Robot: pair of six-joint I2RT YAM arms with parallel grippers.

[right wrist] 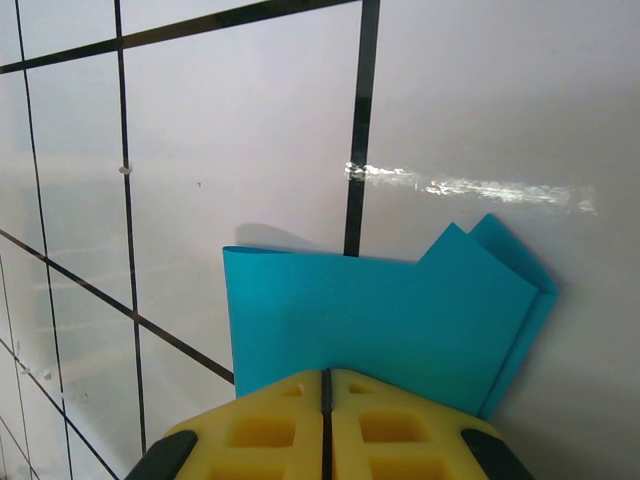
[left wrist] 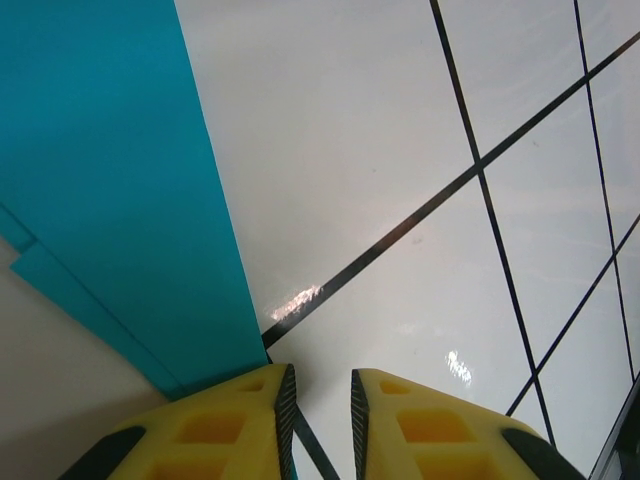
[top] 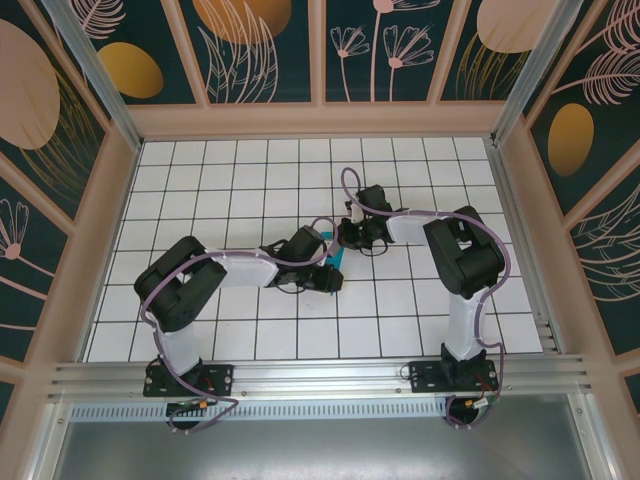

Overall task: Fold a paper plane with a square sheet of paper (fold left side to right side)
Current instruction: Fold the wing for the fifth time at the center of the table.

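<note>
The folded paper lies mid-tabletop, wedged between both arms. The right gripper, fingers together, meets its edge head-on. The left gripper, narrowly apart and empty, has the paper's long edge running away on its left.

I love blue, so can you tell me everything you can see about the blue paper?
The blue paper is thin, plain and bright cyan. It is already folded: layers overlap, with sharp creases and stepped edges peeking out. It lies on the white tiled table between both arms. One edge runs under the shut right tool; whether it is pinched I cannot tell. A corner slips behind a finger of the slightly open left tool.
</note>
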